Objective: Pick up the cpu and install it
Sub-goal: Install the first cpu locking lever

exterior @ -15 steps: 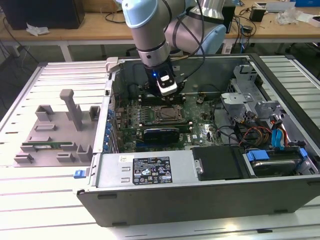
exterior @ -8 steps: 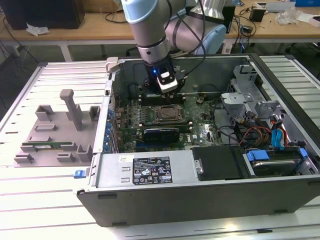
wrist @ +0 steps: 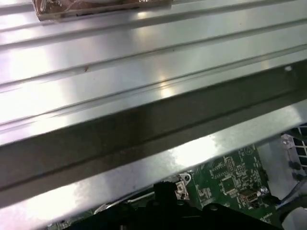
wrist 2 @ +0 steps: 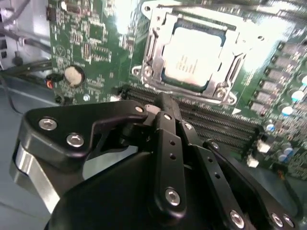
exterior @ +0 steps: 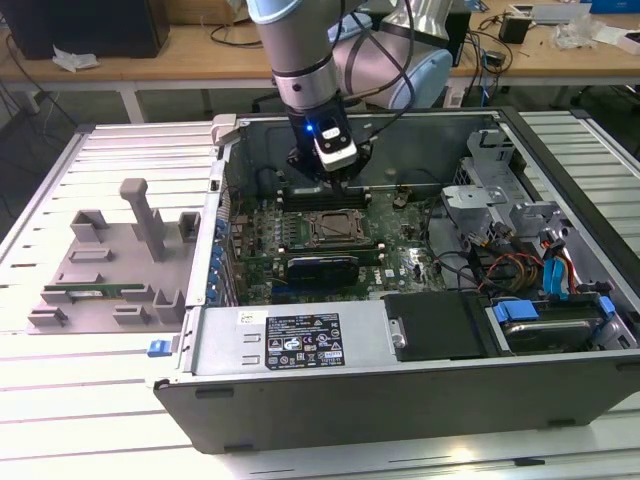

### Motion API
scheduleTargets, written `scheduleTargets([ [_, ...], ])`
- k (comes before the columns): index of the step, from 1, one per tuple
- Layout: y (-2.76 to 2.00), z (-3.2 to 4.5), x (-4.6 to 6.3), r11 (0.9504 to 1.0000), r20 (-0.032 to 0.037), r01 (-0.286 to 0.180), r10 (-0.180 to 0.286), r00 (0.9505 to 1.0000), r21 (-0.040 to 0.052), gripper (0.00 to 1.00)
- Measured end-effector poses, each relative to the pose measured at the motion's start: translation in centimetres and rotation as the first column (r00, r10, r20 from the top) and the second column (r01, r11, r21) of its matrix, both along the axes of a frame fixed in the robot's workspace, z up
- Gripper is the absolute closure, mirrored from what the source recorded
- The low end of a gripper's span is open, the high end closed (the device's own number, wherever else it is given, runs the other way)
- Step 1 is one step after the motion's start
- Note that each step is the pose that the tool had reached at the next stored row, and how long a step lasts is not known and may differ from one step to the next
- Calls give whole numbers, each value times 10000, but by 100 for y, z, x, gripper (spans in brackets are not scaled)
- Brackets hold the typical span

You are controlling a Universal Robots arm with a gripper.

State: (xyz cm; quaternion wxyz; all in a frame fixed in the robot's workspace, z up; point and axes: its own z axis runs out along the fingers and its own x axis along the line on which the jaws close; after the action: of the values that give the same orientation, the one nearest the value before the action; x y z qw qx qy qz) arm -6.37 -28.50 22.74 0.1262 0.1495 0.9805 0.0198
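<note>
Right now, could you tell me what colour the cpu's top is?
Shiny silver-grey; the cpu shows best in the second wrist view.

**Colours inside the open computer case**

The cpu [wrist 2: 194, 56] is showing a pale silver-grey top in a metal socket frame [wrist 2: 152, 45]. The motherboard [wrist 2: 91, 43] is showing green with fine light traces. The gripper [wrist 2: 165, 103] is showing matt black with silver screws. The fixture tray [exterior: 110, 265] is looking flat grey

Our arm [exterior: 300, 50] is silver-grey with pale blue joint caps, black cables, a blue light, and a black gripper [wrist 2: 165, 108] dotted with silver screws.
</note>
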Motion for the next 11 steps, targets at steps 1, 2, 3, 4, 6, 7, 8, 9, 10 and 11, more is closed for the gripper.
scheduleTargets([
  [1,0,0,2,9999,-17,5,-5,10000,-141,89],
  [2,0,0,6,9993,-54,9,-11,10000,-362,89],
  [3,0,1,11,9985,-97,11,-16,10000,-553,89],
  [4,0,0,14,9981,-116,10,-17,9999,-623,89],
  [6,-1,0,14,9980,-118,9,-17,9999,-627,89],
  [7,0,1,14,9980,-120,9,-17,9999,-629,89],
  [8,0,0,14,9980,-131,9,-17,9999,-629,89],
  [9,0,-2,15,9980,-220,3,-17,9998,-627,89],
  [10,0,-3,21,9980,-499,-13,-18,9988,-629,89],
  [11,0,-4,33,9981,-832,-34,-18,9965,-622,89],
])
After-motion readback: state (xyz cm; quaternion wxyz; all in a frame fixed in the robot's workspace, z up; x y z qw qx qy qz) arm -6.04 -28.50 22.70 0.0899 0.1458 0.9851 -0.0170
